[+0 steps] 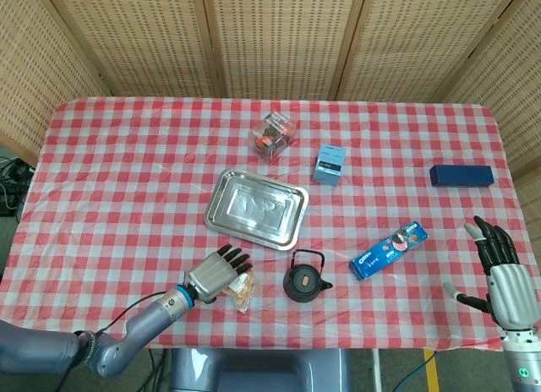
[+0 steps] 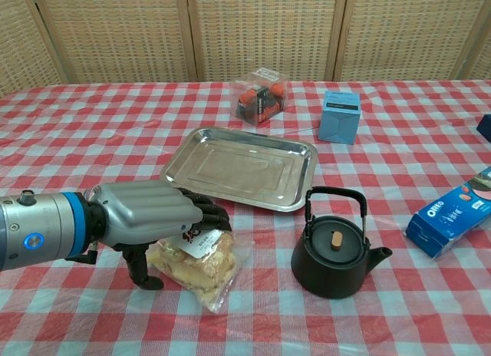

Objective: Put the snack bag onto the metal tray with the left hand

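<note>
The left hand [image 2: 149, 218] covers the snack bag [image 2: 201, 265] (grasp unclear) beside the bare metal tray [image 2: 239, 167].

Metal tray [image 1: 256, 208] near table centre; snack bag [image 2: 201, 264] just in front of its near-left corner, left hand [image 2: 148, 214] lying over the bag's left part, thumb down on the cloth at its left edge. Kettle [image 2: 334, 255] right of the bag, just in front of the tray's near-right corner; cookie box [image 1: 389, 250] further right, right hand [image 1: 502, 276] at the near-right table edge. Behind the tray: clear box [image 1: 274, 134], small carton [image 1: 330, 163] to its right, long box [image 1: 461, 175] at far right.
</note>
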`<control>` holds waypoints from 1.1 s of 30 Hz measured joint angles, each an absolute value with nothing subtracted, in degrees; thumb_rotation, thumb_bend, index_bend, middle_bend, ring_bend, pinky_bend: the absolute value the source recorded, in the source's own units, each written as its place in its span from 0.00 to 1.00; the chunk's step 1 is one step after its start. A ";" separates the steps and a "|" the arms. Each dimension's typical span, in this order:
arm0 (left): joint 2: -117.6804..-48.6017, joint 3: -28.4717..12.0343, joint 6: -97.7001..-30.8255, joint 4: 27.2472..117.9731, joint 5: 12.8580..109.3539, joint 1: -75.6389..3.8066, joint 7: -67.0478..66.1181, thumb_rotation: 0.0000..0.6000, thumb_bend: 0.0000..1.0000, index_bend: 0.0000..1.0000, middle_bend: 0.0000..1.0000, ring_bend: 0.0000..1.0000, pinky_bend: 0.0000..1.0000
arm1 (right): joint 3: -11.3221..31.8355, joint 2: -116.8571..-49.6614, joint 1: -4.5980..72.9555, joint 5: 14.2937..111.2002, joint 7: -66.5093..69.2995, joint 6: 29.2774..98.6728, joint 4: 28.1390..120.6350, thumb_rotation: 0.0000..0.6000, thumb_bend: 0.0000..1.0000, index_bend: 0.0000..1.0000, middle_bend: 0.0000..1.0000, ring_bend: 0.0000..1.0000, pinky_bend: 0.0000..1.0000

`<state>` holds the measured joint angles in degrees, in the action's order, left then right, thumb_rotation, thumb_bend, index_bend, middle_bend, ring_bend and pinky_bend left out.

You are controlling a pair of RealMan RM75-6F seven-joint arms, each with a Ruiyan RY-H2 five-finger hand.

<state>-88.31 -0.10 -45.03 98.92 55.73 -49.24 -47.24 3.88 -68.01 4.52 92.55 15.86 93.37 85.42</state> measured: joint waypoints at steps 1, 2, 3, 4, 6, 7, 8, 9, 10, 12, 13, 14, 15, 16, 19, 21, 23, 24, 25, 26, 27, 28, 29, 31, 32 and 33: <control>-88.56 -0.02 -45.41 98.69 55.97 -49.19 -47.10 1.00 0.55 0.36 0.17 0.13 0.28 | 3.90 -68.01 4.51 92.53 15.90 93.38 85.40 1.00 0.07 0.06 0.00 0.00 0.00; -88.79 0.04 -45.84 98.46 56.34 -49.11 -46.94 1.00 0.56 0.38 0.19 0.14 0.29 | 3.91 -68.01 4.50 92.52 15.94 93.38 85.39 1.00 0.07 0.06 0.00 0.00 0.00; -89.11 0.10 -46.53 98.14 57.05 -48.94 -46.66 1.00 0.57 0.39 0.20 0.15 0.30 | 3.92 -68.01 4.51 92.53 15.96 93.37 85.37 1.00 0.07 0.06 0.00 0.00 0.00; -89.35 0.14 -47.11 97.90 57.70 -48.77 -46.39 1.00 0.58 0.40 0.21 0.15 0.30 | 3.92 -68.02 4.52 92.54 15.94 93.35 85.36 1.00 0.07 0.06 0.00 0.00 0.00; -89.81 0.22 -48.48 97.39 59.50 -48.30 -45.51 1.00 0.58 0.40 0.21 0.15 0.30 | 3.85 -68.03 4.54 92.67 15.89 93.30 85.36 1.00 0.07 0.06 0.00 0.00 0.00; -89.91 0.24 -49.03 97.22 60.31 -48.08 -44.95 1.00 0.58 0.40 0.21 0.15 0.30 | 3.84 -68.03 4.54 92.69 15.87 93.29 85.37 1.00 0.07 0.06 0.00 0.00 0.00; -89.97 0.24 -49.50 97.08 61.08 -47.87 -44.30 1.00 0.58 0.40 0.21 0.15 0.30 | 3.85 -68.03 4.53 92.70 15.86 93.31 85.38 1.00 0.07 0.06 0.00 0.00 0.00; -89.94 0.21 -50.04 96.97 62.00 -47.62 -43.36 1.00 0.58 0.41 0.21 0.15 0.30 | 3.87 -68.02 4.52 92.69 15.90 93.32 85.39 1.00 0.07 0.06 0.00 0.00 0.00; -89.84 0.16 -50.40 96.95 62.63 -47.44 -42.63 1.00 0.58 0.41 0.21 0.15 0.30 | 3.88 -68.00 4.51 92.67 15.95 93.34 85.40 1.00 0.07 0.06 0.00 0.00 0.00; -89.28 -0.05 -51.16 97.07 63.94 -47.10 -40.96 1.00 0.58 0.41 0.21 0.15 0.30 | 3.91 -67.96 4.48 92.63 16.05 93.37 85.41 1.00 0.07 0.06 0.00 0.00 0.00; -88.87 -0.21 -51.48 97.23 64.47 -46.97 -40.27 1.00 0.57 0.41 0.21 0.15 0.30 | 3.90 -67.94 4.47 92.63 16.08 93.36 85.41 1.00 0.07 0.06 0.00 0.00 0.00; -88.35 -0.39 -51.77 97.45 64.93 -46.87 -39.63 1.00 0.57 0.41 0.21 0.15 0.30 | 3.90 -67.94 4.47 92.66 16.10 93.35 85.42 1.00 0.07 0.06 0.00 0.00 0.00; -87.53 -0.68 -52.13 97.81 65.34 -46.77 -38.98 1.00 0.57 0.41 0.21 0.15 0.30 | 3.88 -67.93 4.47 92.68 16.11 93.34 85.42 1.00 0.07 0.06 0.00 0.00 0.00; -86.88 -0.95 -52.42 98.11 65.59 -46.72 -38.58 1.00 0.57 0.41 0.21 0.15 0.30 | 3.87 -67.92 4.48 92.70 16.10 93.32 85.43 1.00 0.07 0.06 0.00 0.00 0.00; -84.63 -2.08 -53.40 99.16 66.21 -46.67 -37.64 1.00 0.57 0.41 0.21 0.15 0.30 | 3.85 -67.93 4.52 92.72 16.09 93.21 85.44 1.00 0.07 0.06 0.00 0.00 0.00; -83.20 -3.15 -53.92 99.75 66.22 -46.79 -37.28 1.00 0.57 0.41 0.21 0.15 0.30 | 3.82 -67.93 4.53 92.67 16.06 93.06 85.46 1.00 0.07 0.06 0.00 0.00 0.00; -82.30 -4.26 -54.16 100.06 65.72 -47.12 -37.23 1.00 0.57 0.41 0.21 0.15 0.30 | 3.77 -67.93 4.54 92.75 16.01 93.00 85.54 1.00 0.07 0.06 0.00 0.00 0.00; -82.01 -5.00 -54.18 100.12 65.12 -47.49 -37.31 1.00 0.57 0.41 0.21 0.15 0.30 | 3.73 -67.93 4.54 92.84 16.00 93.01 85.56 1.00 0.07 0.06 0.00 0.00 0.00; -81.87 -5.54 -54.12 100.08 64.57 -47.85 -37.42 1.00 0.57 0.41 0.21 0.15 0.29 | 3.69 -67.93 4.55 92.93 15.97 93.02 85.58 1.00 0.07 0.06 0.00 0.00 0.00; -81.78 -6.15 -54.02 99.95 64.00 -48.29 -37.59 1.00 0.57 0.41 0.21 0.15 0.29 | 3.63 -67.94 4.56 93.00 15.93 92.98 85.59 1.00 0.07 0.06 0.00 0.00 0.00; -81.74 -6.95 -53.80 99.61 63.15 -49.00 -37.93 1.00 0.57 0.41 0.21 0.15 0.29 | 3.61 -67.94 4.58 93.02 15.94 92.91 85.59 1.00 0.07 0.06 0.00 0.00 0.00; -81.76 -7.55 -53.60 99.24 62.51 -49.58 -38.25 1.00 0.57 0.41 0.20 0.15 0.29 | 3.59 -67.94 4.61 93.01 16.00 92.82 85.59 1.00 0.07 0.06 0.00 0.00 0.00; -81.85 -8.11 -53.36 98.78 61.82 -50.20 -38.61 1.00 0.57 0.41 0.20 0.15 0.29 | 3.58 -67.94 4.64 92.98 16.10 92.70 85.59 1.00 0.07 0.06 0.00 0.00 0.00; -82.27 -9.20 -52.71 97.48 60.28 -51.64 -39.60 1.00 0.56 0.41 0.20 0.15 0.29 | 3.59 -67.94 4.75 92.82 16.47 92.38 85.54 1.00 0.07 0.06 0.00 0.00 0.00; -82.58 -9.63 -52.40 96.80 59.59 -52.31 -40.08 1.00 0.56 0.41 0.20 0.15 0.29 | 3.59 -67.93 4.83 92.69 16.75 92.11 85.48 1.00 0.07 0.06 0.00 0.00 0.00; -83.17 -10.20 -51.98 95.74 58.60 -53.25 -40.69 1.00 0.55 0.41 0.19 0.15 0.29 | 3.59 -67.92 4.89 92.59 16.98 91.91 85.43 1.00 0.07 0.06 0.00 0.00 0.00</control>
